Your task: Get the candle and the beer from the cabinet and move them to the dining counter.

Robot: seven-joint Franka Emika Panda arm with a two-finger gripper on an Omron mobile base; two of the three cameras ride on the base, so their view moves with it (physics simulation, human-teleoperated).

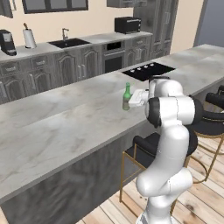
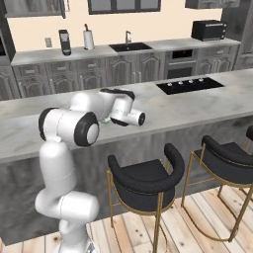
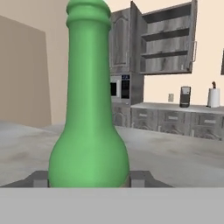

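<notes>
The gripper (image 3: 89, 177) clasps the beer (image 1: 126, 97), upright on the surface (image 1: 65, 118) near its front edge; cooktop (image 1: 146, 70) behind, 2 stools (image 2: 146, 185) below, cabinet (image 3: 168, 41) open

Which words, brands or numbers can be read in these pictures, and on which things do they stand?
None can be read.
Beer: the label is a blurred tan band, with no legible letters.
Microwave: its panel shows small light marks, too blurred to read.
Coffee machine and toaster oven: no visible text.
</notes>
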